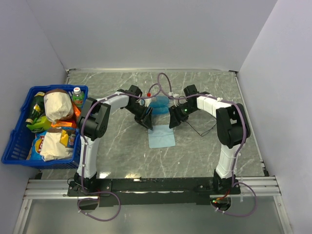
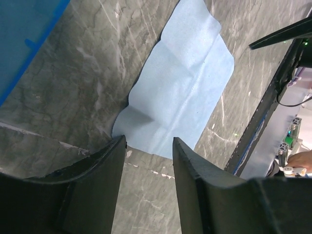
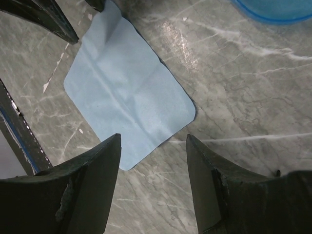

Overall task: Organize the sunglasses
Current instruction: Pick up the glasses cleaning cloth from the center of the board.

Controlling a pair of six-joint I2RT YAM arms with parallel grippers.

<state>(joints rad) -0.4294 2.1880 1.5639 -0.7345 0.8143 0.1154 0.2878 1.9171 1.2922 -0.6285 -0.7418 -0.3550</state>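
Looking across the grey marble desk [image 1: 126, 156], I see the left claw [image 2: 148, 146] and right claw [image 3: 153, 139] both parted and empty, low over the light-blue square cloth [image 1: 161, 136]. The blue translucent clamshell case [image 1: 158, 103] lies just beyond its far edge. The thin black line right of the cloth is a loose cable hanging from the right arm, not the sunglasses. I judge nothing is grasped yet; the right claw is by the cloth's far right corner.

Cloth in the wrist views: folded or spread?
Spread. The light-blue cloth lies open as one flat sheet on the table, showing only faint creases and no doubled layers.
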